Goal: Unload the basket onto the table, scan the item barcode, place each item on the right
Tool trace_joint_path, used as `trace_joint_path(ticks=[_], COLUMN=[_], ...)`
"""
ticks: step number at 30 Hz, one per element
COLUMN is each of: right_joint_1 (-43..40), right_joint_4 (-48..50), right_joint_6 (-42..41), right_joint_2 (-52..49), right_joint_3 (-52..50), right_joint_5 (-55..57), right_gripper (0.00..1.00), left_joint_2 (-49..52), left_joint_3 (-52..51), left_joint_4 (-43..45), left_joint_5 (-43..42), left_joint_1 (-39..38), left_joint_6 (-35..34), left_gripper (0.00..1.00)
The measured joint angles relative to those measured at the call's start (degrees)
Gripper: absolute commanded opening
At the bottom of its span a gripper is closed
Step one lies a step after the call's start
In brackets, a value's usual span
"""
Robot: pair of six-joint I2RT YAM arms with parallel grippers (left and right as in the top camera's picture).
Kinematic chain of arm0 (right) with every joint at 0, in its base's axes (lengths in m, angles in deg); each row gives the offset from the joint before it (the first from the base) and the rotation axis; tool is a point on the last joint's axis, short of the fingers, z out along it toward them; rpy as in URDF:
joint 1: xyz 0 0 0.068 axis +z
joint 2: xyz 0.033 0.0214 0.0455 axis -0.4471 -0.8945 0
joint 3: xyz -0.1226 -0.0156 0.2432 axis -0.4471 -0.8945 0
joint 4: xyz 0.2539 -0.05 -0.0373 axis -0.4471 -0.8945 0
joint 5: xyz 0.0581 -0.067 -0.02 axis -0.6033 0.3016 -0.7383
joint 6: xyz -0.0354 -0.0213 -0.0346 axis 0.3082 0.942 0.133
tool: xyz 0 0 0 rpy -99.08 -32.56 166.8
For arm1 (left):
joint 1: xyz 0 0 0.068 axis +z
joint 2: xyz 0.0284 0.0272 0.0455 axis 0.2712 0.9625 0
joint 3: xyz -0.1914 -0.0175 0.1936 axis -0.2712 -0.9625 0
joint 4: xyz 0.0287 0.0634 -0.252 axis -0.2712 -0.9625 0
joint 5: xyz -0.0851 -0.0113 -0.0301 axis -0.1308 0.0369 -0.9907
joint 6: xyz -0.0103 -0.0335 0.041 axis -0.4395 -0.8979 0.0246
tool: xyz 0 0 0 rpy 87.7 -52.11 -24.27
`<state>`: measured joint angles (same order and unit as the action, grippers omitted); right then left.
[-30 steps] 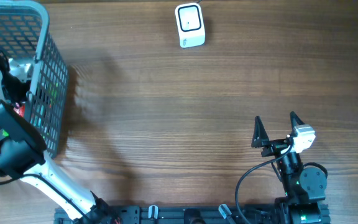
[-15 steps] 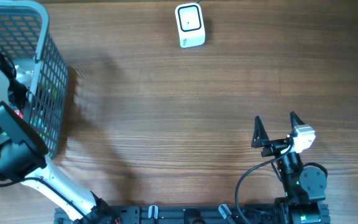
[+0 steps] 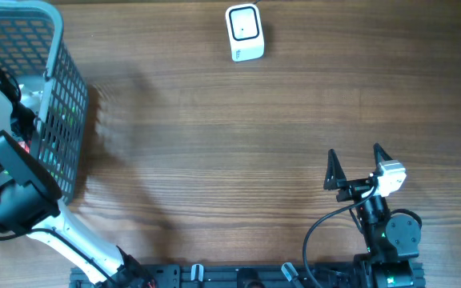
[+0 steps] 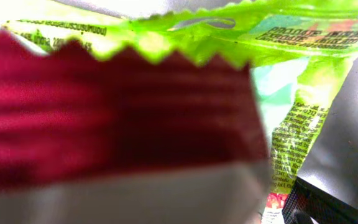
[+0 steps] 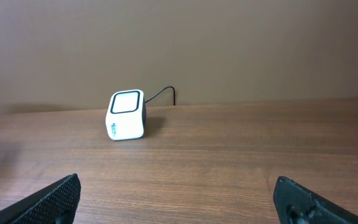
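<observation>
Our left fingers (image 4: 319, 202) shifted slightly inside the nine-o'clock basket (image 3: 66, 120), apart by a red packet (image 4: 104, 112); right fingers (image 3: 332, 170) apart; grasp comes next.

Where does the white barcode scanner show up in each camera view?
Overhead: scanner at the top edge, near the middle.
Left wrist: not in it; close-up packets fill the view.
Right wrist: scanner left of centre, far across the table.
Shared landmark: the right arm's fingers, lower right overhead, bottom corners in the right wrist view.
</observation>
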<state>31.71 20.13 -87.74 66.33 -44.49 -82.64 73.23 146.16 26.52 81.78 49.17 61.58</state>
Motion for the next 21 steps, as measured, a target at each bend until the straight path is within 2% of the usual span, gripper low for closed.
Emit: trace_joint_path(ticks=[21], right_joint_1=[0.0], right_joint_4=[0.0], right_joint_6=[0.0], right_joint_2=[0.0], right_joint_3=[0.0], right_joint_5=[0.0], right_gripper=[1.00], left_joint_2=[-2.1], left_joint_3=[-1.3], left_joint_4=[-0.3], left_joint_5=[-0.7], left_joint_1=[0.2], left_joint_6=[0.5], left_gripper=[1.00])
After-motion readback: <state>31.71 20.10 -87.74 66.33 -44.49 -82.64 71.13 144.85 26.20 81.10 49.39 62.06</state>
